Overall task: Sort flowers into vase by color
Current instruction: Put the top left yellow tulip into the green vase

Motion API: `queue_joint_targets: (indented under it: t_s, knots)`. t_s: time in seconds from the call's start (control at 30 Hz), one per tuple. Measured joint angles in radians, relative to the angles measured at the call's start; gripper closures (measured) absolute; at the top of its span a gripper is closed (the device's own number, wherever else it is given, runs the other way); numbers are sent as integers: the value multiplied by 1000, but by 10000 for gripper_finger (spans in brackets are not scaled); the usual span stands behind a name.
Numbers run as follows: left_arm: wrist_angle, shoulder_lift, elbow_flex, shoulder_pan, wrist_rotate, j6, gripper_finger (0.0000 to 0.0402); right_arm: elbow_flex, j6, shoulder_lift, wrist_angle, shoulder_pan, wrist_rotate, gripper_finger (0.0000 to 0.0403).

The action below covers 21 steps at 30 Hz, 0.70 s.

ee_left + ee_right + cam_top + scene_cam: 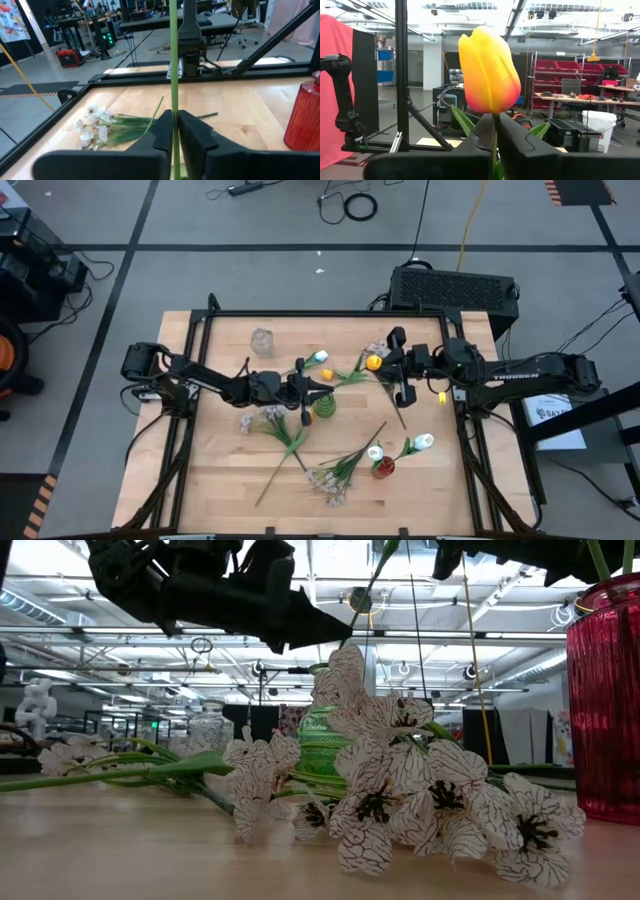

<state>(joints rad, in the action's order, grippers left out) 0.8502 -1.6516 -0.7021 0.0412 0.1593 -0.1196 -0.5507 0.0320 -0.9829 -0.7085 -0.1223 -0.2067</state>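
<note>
Above the middle of the counter [220, 480], the orange-yellow tulip [487, 70] is up in the air, held by its green stem between the pressed-together fingers of the right tool [495, 142]. In the high view this flower [373, 363] hangs near the back right part of the counter, not yet over any vase.

The sorting looks, in my judgement, only partly done. The red vase [383, 468] at the front right already holds two white tulips [423, 442]. The green vase [325, 407] stands near the centre, and whether it has flowers inside I cannot tell for sure, since the left arm covers it. A clear glass vase [262, 340] at the back seems empty. Two bushy sprays of pale blossoms [330, 485] lie flat on the wood, one at the front and another [255, 420] to the left of the green vase, so these are left to do. Two further tulips, one with a white head and one with an orange head [318, 358], show close to the left tool.

The left tool [174, 131] is over the green vase and pinches a thin green stem [173, 65], which rises straight up between its fingers. The left arm reaches from the left edge toward the centre; the right arm stretches in from the right edge, with its wrist turned so that the tulip head points away from it.
</note>
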Motion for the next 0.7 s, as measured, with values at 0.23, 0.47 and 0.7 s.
queue_joint_targets:
  t_s: [0.23,0.47,0.7]
  knots:
    - [-28,15,0,0,4,1,249,0,-3,0,-5,0,1,399]
    - [-57,87,1,4,5,1,188,0,8,-14,-7,0,1,400]
    - [-227,272,1,23,5,9,185,0,9,-75,-25,0,1,399]
